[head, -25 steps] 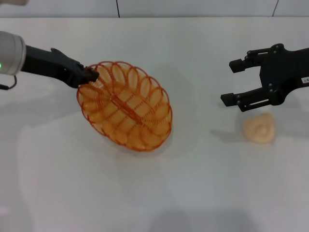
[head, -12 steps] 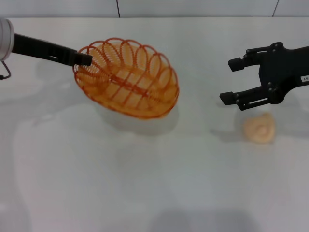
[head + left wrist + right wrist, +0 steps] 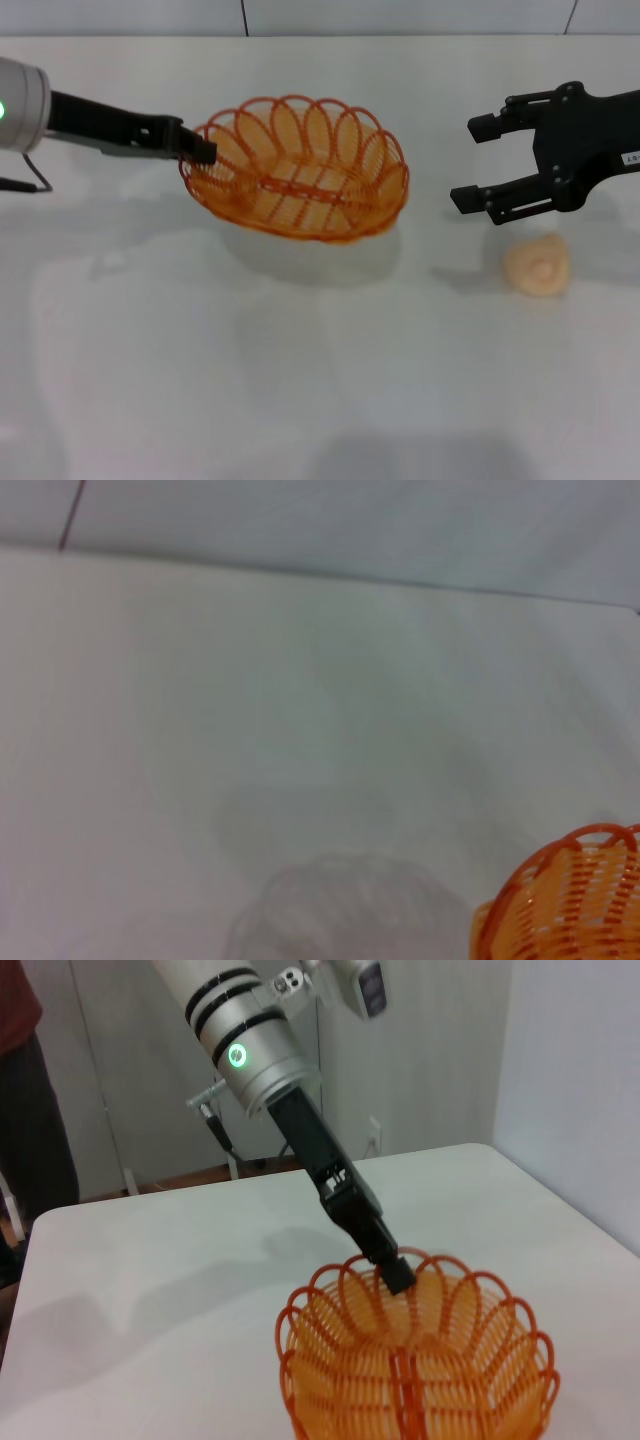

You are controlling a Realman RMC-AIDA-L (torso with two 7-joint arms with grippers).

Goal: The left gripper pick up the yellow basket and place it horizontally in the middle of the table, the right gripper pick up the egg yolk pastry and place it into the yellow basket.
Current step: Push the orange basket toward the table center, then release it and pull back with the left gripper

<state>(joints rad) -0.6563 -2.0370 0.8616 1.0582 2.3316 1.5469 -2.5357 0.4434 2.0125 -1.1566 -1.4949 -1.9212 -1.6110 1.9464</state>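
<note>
The left gripper (image 3: 200, 151) is closed on the looped rim of the yellow basket (image 3: 298, 170), at the end of the basket that is toward the robot's left. From the shadow under it on the table (image 3: 300, 380), I judge that the basket is carried just above the surface and does not rest on it yet. Its long axis runs almost left to right across the table, away from the gripper and toward the right gripper. The open side faces up, a little tilted. So the step in hand is the first one: to bring the basket to the middle of the table and lay it horizontally.

The next move, in my opinion, needs a small lowering until the bottom of the basket sits flat. After this the fingers can let go of the rim and the arm can pull back, without dragging the light wire basket.

The right gripper (image 3: 483, 158) is on the far side of the basket from the left gripper, well apart from it. Its fingers are spread and hold nothing. The egg yolk pastry (image 3: 537, 266) lies on the table near this gripper, a bit closer to the robot, also well apart from the basket.
</note>
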